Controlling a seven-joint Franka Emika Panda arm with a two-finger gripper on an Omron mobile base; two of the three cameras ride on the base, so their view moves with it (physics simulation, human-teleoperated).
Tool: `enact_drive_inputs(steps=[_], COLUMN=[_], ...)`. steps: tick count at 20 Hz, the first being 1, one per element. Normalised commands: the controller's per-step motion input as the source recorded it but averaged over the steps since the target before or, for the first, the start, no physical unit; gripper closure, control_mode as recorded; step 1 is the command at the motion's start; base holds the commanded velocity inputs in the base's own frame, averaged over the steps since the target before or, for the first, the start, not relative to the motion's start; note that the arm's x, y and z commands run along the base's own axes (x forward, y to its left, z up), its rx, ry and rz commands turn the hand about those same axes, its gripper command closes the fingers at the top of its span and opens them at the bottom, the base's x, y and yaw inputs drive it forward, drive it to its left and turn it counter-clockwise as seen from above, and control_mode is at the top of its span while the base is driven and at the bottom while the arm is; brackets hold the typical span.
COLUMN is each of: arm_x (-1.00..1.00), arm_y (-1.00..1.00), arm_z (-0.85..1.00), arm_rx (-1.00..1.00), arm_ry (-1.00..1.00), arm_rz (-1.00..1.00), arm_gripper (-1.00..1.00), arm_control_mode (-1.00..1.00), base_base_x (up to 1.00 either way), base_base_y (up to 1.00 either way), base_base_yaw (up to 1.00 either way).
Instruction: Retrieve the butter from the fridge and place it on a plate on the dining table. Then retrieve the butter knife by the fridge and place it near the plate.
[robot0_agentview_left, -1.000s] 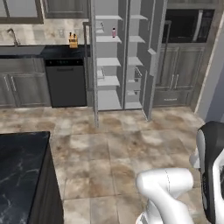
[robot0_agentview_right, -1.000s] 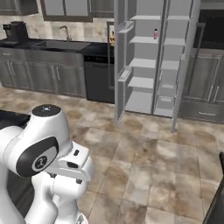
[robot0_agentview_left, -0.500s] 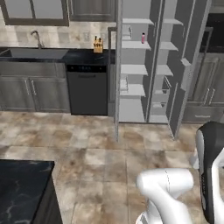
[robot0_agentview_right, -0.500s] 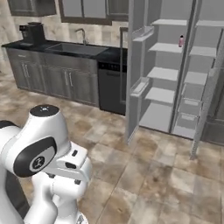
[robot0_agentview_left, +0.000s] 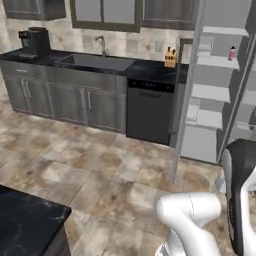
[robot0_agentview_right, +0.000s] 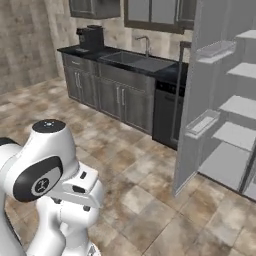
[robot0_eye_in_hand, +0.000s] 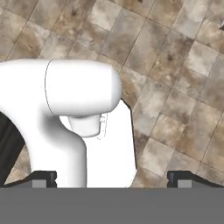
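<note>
Grey fridge (robot0_agentview_left: 210, 95) open, a small pink bottle (robot0_agentview_left: 232, 53) on an upper shelf; pincer (robot0_eye_in_hand: 112, 177) spread wide, holding nothing.

Coffee machine (robot0_agentview_left: 35, 42) and sink faucet (robot0_agentview_left: 102, 45) on the black surface (robot0_agentview_left: 145, 71); dishwasher (robot0_agentview_left: 150, 111) below; possibly a knife block (robot0_agentview_left: 171, 58).

You see the fridge (robot0_agentview_left: 215, 100) at the right, its door (robot0_agentview_right: 192, 95) swung open toward the room. Left of it runs the counter (robot0_agentview_left: 75, 62), with the sink (robot0_agentview_left: 97, 61) in the middle and a coffee machine (robot0_agentview_left: 35, 42) at the far left end. A knife block (robot0_agentview_left: 170, 57) stands on the counter beside the fridge. The dining table (robot0_agentview_left: 25, 222) is at your near left.
</note>
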Motion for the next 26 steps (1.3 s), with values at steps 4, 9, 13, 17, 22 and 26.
enact_drive_inputs(steps=[4, 9, 13, 17, 22, 26], arm_x=[0.00, 0.00, 0.00, 0.00, 0.00, 0.00], arm_y=[0.00, 0.00, 0.00, 0.00, 0.00, 0.00], arm_z=[0.00, 0.00, 0.00, 0.00, 0.00, 0.00], arm_rx=[0.00, 0.00, 0.00, 0.00, 0.00, 0.00], arm_ry=[0.00, 0.00, 0.00, 0.00, 0.00, 0.00], arm_rz=[0.00, 0.00, 0.00, 0.00, 0.00, 0.00], arm_gripper=[-1.00, -1.00, -1.00, -1.00, -1.00, -1.00], arm_control_mode=[1.00, 1.00, 1.00, 1.00, 1.00, 1.00], base_base_x=[0.36, 0.44, 0.58, 0.66, 0.77, 0.77], base_base_y=[0.00, -0.05, -0.31, -0.40, -0.54, -0.51], base_base_yaw=[0.68, 0.70, 0.57, 0.44, 0.37, 0.23])
